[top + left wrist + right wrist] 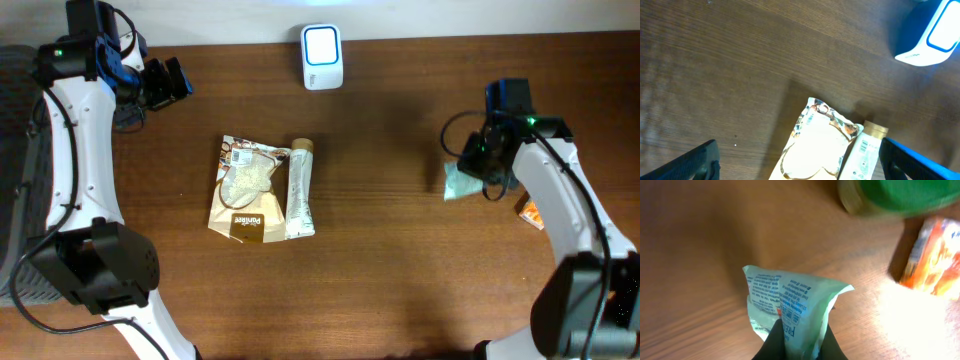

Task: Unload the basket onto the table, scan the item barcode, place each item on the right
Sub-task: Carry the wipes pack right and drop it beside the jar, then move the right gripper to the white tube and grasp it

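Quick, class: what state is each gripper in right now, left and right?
Left gripper: open, holding nothing.
Right gripper: shut on the pale green packet.

Dark wood table [400,260]: scanner [322,57] at 12 o'clock; brown pouch [245,190] and white tube [300,190] touching, toward 9 o'clock; orange packet [530,212] at 3 o'clock.

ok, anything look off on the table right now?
Only the pale green packet: the right tool pinches one edge, so it's folded into a creased tent with the print bent. The pouch and tube lie flat mid-table; nothing spilled.
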`<act>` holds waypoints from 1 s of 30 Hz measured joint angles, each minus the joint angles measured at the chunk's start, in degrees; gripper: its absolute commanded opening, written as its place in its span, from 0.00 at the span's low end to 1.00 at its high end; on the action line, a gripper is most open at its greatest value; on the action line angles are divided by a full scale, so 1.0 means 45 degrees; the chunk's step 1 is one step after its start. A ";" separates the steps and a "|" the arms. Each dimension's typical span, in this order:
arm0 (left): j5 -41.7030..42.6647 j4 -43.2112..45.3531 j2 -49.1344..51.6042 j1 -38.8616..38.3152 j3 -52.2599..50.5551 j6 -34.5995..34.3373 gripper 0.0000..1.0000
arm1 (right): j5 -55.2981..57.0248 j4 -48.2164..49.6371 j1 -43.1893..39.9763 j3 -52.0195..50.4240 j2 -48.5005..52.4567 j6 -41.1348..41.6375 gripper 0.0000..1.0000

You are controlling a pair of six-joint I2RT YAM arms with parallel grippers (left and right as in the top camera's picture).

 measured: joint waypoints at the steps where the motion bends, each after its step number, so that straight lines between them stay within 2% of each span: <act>1: 0.0005 0.0005 0.0000 0.0000 0.0000 0.0000 0.99 | -0.0010 0.0126 -0.0253 -0.0223 0.0146 0.0015 0.04; 3: 0.0005 0.0005 0.0000 -0.0005 0.0000 0.0000 0.99 | -0.0010 0.0418 -0.0850 -0.0471 0.0364 0.0015 0.04; 4: 0.0010 0.0000 0.0000 0.0000 0.0000 0.0000 0.99 | -0.0024 0.0505 -0.1005 -0.0481 0.0403 0.0029 0.08; 6: 0.0005 0.0005 0.0000 -0.0005 0.0000 0.0000 0.99 | -0.0034 0.0869 -0.1734 -0.0481 0.0427 0.0034 0.29; 8: 0.0005 0.0005 0.0000 0.0000 0.0000 0.0000 0.99 | -0.0019 0.0831 -0.2098 -0.0481 0.0447 0.0044 0.39; 15: 0.0005 0.0000 0.0000 -0.0005 0.0000 0.0000 0.99 | -0.0641 -0.0010 -0.2127 -0.0350 0.0447 -0.0267 0.41; 20: 0.0005 0.0010 0.0000 -0.0005 0.0000 0.0000 0.99 | -0.1841 -0.1583 -0.2030 0.1355 0.0277 -0.1146 0.42; 21: 0.0000 0.0005 0.0000 0.0000 0.0000 0.0000 0.99 | -0.2302 -0.1787 -0.1928 0.1812 0.0107 -0.1457 0.46; 24: 0.0005 0.0005 0.0000 -0.0005 0.0000 0.0000 0.99 | -0.4119 -0.1710 -0.1214 0.2647 -0.0505 -0.2283 0.55; 27: 0.0005 0.0005 0.0000 0.0000 0.0000 0.0000 0.99 | -0.5241 -0.1151 -0.0199 0.2676 -0.0520 -0.2589 0.58; 30: 0.0010 0.0005 0.0000 0.0000 0.0000 0.0000 0.99 | -0.6246 -0.0301 0.1030 0.2487 -0.0058 -0.2681 0.55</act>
